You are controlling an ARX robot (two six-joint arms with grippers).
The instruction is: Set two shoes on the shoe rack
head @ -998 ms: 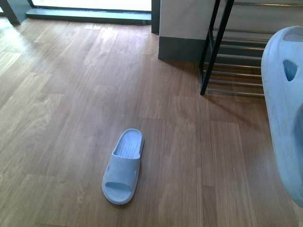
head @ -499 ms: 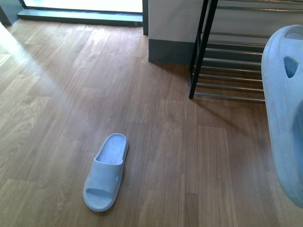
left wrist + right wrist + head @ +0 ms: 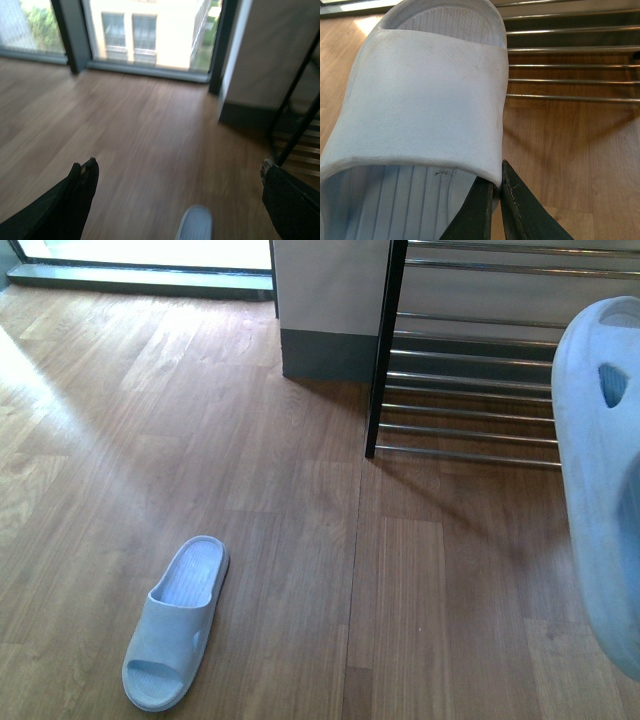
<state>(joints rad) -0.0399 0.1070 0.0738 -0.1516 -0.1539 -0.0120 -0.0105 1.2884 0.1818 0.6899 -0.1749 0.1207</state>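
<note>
Shifted since a second ago: loose slide (image 3: pixel 175 625) on the floor (image 3: pixel 300 540), now further left and lower in front view; shoe rack (image 3: pixel 383 360) fuller in frame, upper tiers cut off; right pincer (image 3: pixel 497 182) clenched on strap edge of held slide (image 3: pixel 420 100), aloft before the rack, partly out of frame; left pincer (image 3: pixel 176 169) spread, empty, view blurred

The wooden floor (image 3: pixel 300 570) carries one pale blue slide (image 3: pixel 175 625) and the shoe rack (image 3: pixel 384 350).
</note>
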